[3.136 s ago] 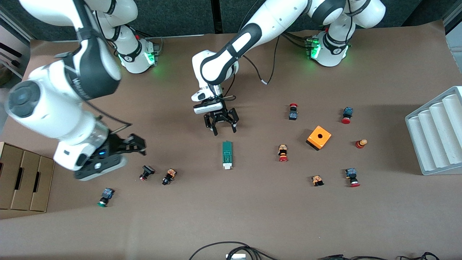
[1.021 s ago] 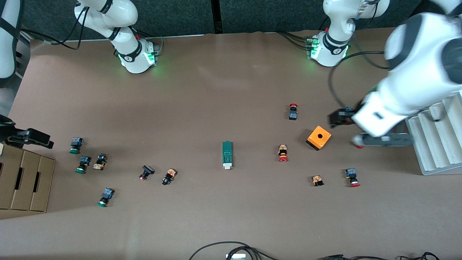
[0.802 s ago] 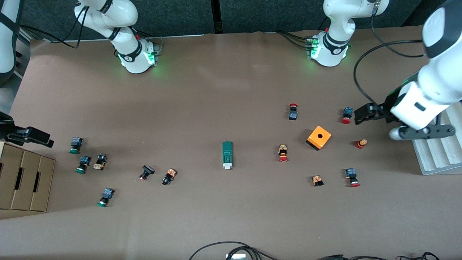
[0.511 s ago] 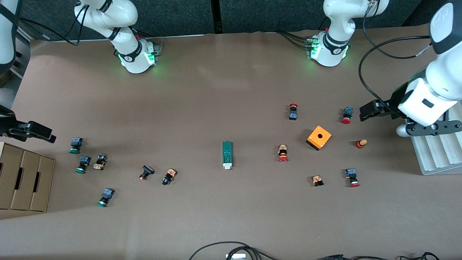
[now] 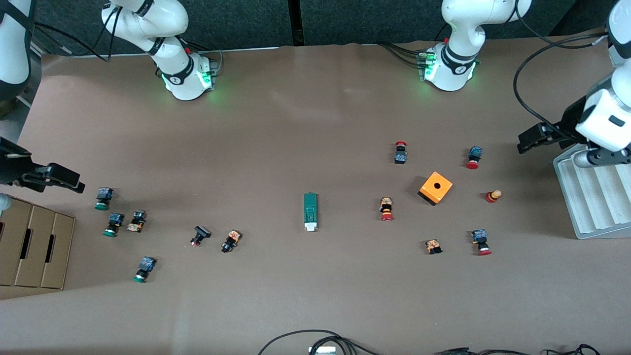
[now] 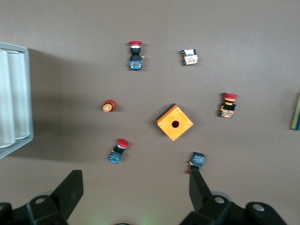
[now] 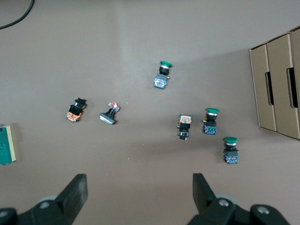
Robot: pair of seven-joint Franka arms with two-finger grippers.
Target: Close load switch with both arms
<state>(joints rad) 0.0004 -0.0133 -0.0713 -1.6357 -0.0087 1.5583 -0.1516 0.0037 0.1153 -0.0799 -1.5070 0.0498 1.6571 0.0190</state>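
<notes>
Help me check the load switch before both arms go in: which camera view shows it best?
The front view: the whole load switch lies in the open mid-table, white end piece nearest the camera. The left wrist view catches only a sliver of it at the frame edge; the right wrist view shows one cut-off end.

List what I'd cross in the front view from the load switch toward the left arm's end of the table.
load switch → red-capped button → orange box → small red-and-orange knob → grey ridged tray
</notes>
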